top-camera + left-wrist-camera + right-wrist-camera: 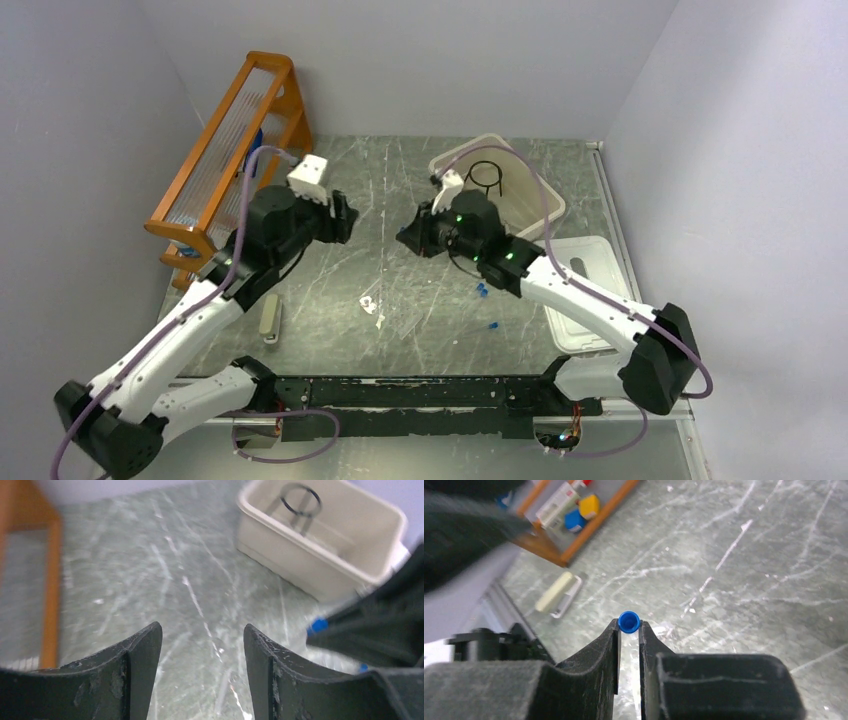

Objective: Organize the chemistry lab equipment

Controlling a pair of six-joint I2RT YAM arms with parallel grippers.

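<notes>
Blue-capped piece (pixel 629 621) sits pinched in the narrowly set right gripper (pixel 629 631) above the scratched table (pixel 749 555), facing the left gripper (pixel 202 642), whose jaws stand wide apart.

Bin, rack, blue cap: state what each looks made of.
The bin: likely plastic; smooth beige moulded walls, rounded rim. The rack: probably varnished wood; orange, straight square bars, though grain is not visible. The blue cap: likely plastic; uniform saturated colour, smooth moulded round shape.

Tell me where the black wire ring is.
In the top view, the black wire ring stands inside the beige tub at the table's far right side.
</notes>
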